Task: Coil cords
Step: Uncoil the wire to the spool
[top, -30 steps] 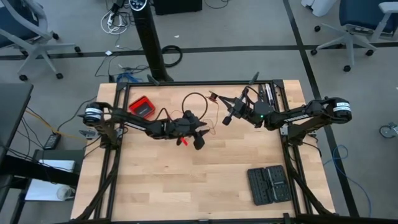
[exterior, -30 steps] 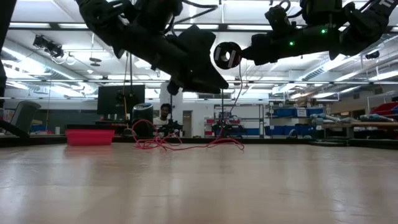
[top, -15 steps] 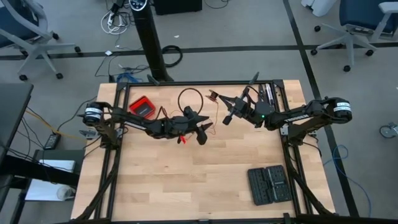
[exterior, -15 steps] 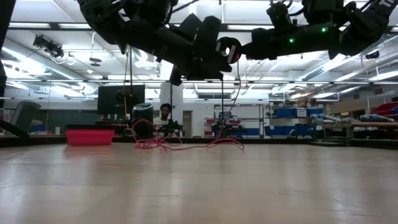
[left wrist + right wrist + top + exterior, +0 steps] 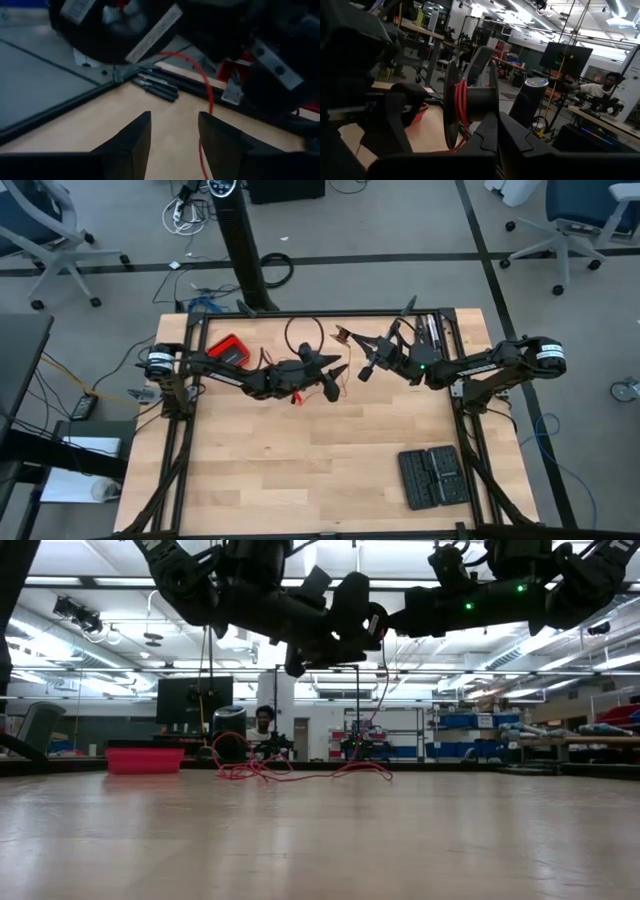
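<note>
The thin red wire lies in loose loops on the far middle of the table [image 5: 297, 394], seen as a low tangle in the low view [image 5: 290, 770]. Part of it is wound on a small black spool [image 5: 467, 100], which my right gripper [image 5: 495, 120] holds up above the far middle of the table [image 5: 342, 334]. My left gripper [image 5: 172, 132] is open and empty. It hovers just left of the spool [image 5: 335, 377], with a strand of the red wire [image 5: 207, 100] running past its finger. My right gripper is shut on the black spool at the part of its rim [image 5: 487, 117] nearest the wrist, pinched between the two fingers. The fingers come level from the table's right. The spool is lifted clear of the table, its flanges upright, with red wire trailing down from it.
A red square box with a black top [image 5: 229, 351] sits at the far left. A black case [image 5: 432, 476] lies at the near right. Dark tools [image 5: 430, 330] lie by the far right edge. A person [image 5: 264, 726] sits in the room behind.
My left gripper has risen and gone toward the table's far edge and the spool, tipping from a slant to nearly level. My right gripper has kept the spool still.
</note>
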